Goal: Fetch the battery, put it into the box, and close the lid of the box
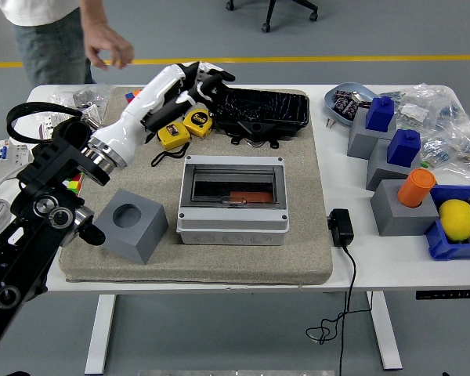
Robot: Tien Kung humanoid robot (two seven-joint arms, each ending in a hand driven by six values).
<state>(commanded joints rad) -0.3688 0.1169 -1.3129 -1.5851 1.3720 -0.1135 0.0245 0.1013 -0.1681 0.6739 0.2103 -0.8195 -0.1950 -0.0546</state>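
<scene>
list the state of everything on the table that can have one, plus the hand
box: lid shut, something reddish showing through its dark window
left hand: raised over the mat's far edge, fingers spread, holding nothing
black tray: open, upright
grey block: upright, its round socket empty
orange cylinder: standing on a grey block

Grey box at mat centre, dark transparent lid shut; reddish-brown battery lying flat inside, right of middle.

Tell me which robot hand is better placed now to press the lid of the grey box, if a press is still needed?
Probably left. The left hand is over the mat, beyond the box, whose lid looks down. No right arm is in view.
</scene>
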